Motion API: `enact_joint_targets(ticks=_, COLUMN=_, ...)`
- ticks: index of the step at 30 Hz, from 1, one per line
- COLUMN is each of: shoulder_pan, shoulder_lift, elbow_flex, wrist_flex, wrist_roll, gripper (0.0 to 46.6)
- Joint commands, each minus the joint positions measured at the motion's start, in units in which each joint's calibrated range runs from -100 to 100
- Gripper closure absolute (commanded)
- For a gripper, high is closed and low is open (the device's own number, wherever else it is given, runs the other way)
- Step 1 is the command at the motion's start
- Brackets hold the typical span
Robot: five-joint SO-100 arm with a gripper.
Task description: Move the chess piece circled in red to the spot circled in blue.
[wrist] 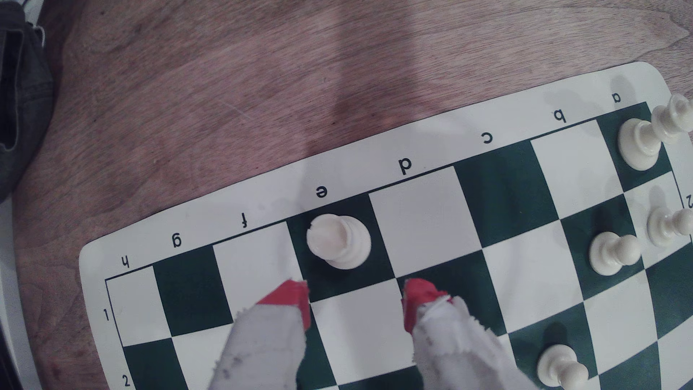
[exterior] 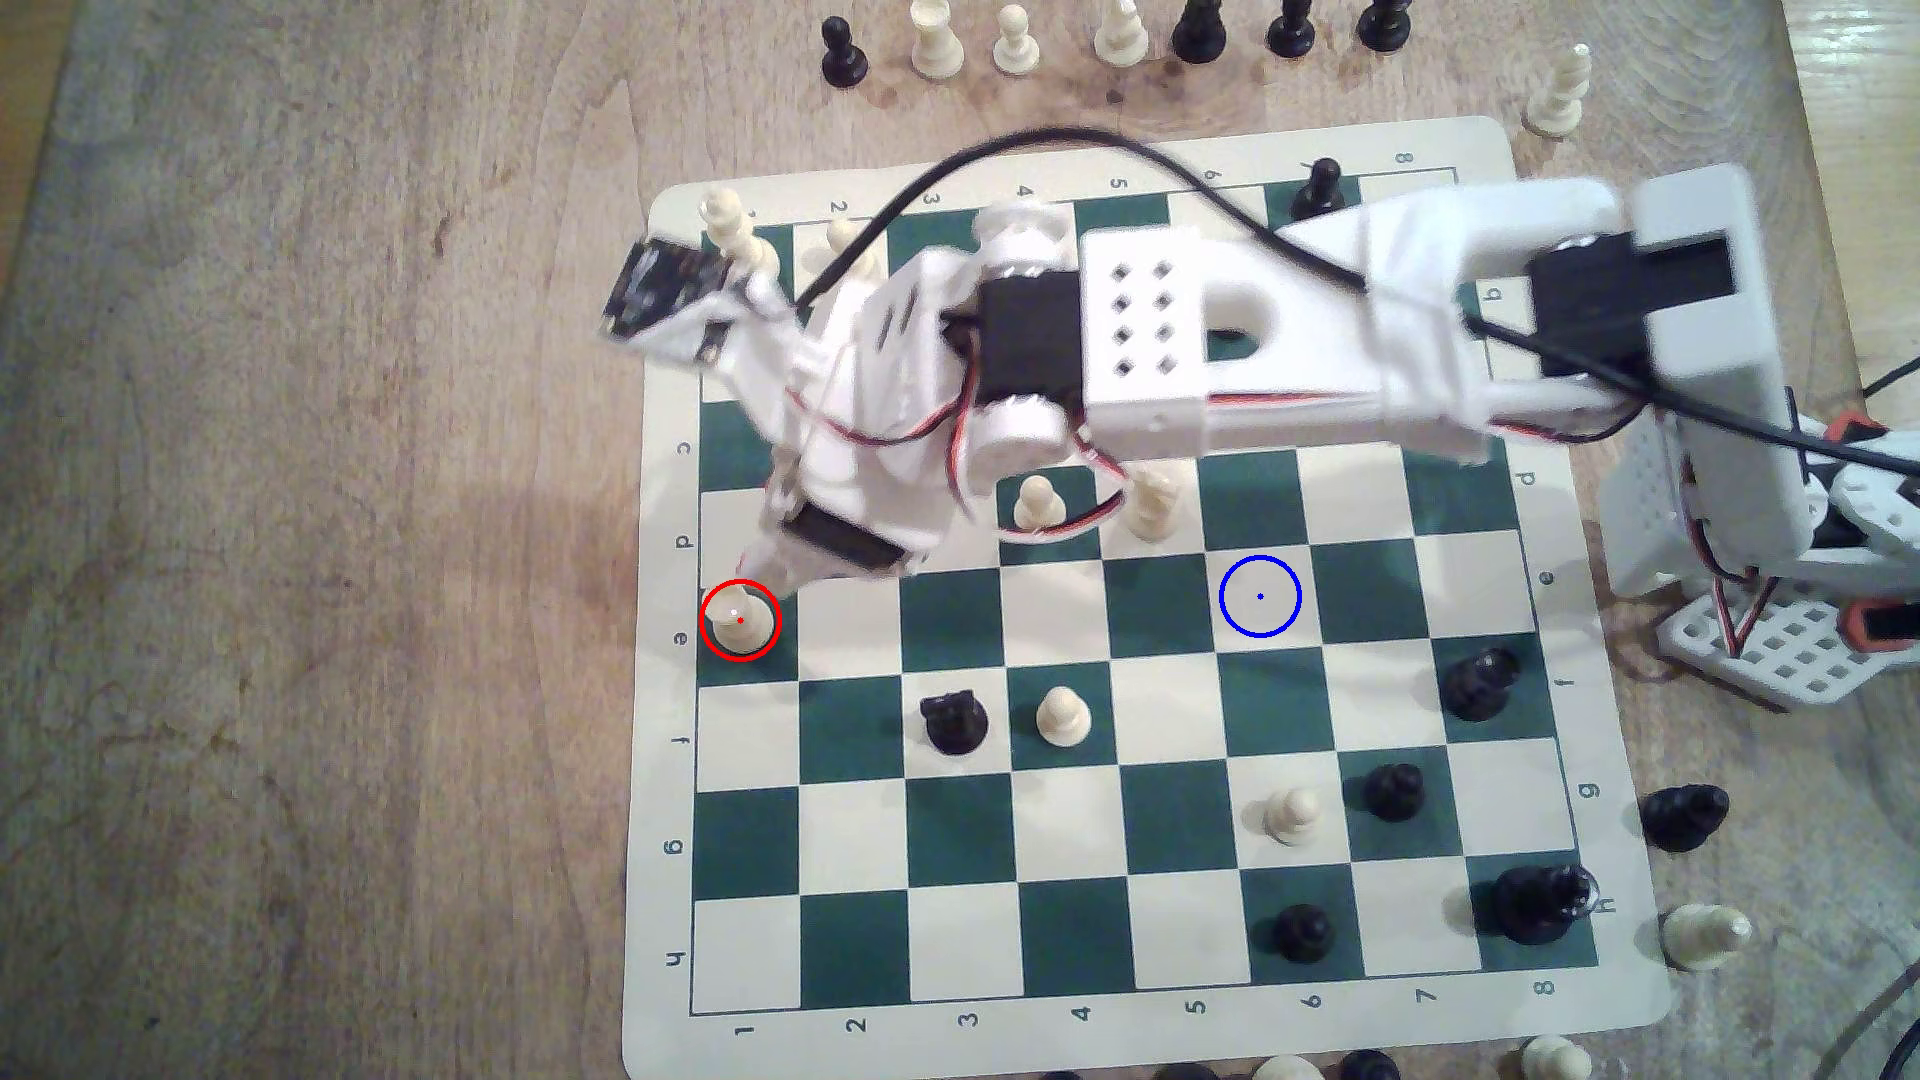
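Tool (wrist: 356, 300) partly open, empty, just short of red-ringed piece (wrist: 337, 240) at board edge (wrist: 225, 225).

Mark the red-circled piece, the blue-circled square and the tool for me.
red-circled piece (wrist: 337, 240): wrist view, on its cup-like top.
blue-circled square (exterior: 1260, 596): exterior view, on its centre dot.
tool (wrist: 356, 303): wrist view, midway between its red tips.

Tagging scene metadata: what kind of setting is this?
Likely a home or hobby tabletop setup, not a lab bench: a roll-up chess mat on a bare wooden table, captured pieces lined along its edge, and a small 3D-printed arm.
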Motion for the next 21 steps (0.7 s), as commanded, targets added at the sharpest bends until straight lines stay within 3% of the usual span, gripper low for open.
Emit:
enact_joint_targets(ticks=1, shoulder_pan=-0.38, shoulder_lift=2.87, elbow_flex=-13.53, wrist_flex=1.91, wrist_roll=0.24, gripper=32.3)
enact_joint_targets(ticks=9, shoulder_pan=-0.46, shoulder_lift=10.85, elbow_flex=-22.95, wrist_flex=7.23, wrist_roll=2.05, gripper=31.8)
enact_joint_targets(ticks=21, shoulder_pan=-1.09, shoulder_lift=18.24, elbow_flex=-33.56, wrist_flex=8.79, wrist_roll=2.05, gripper=30.0)
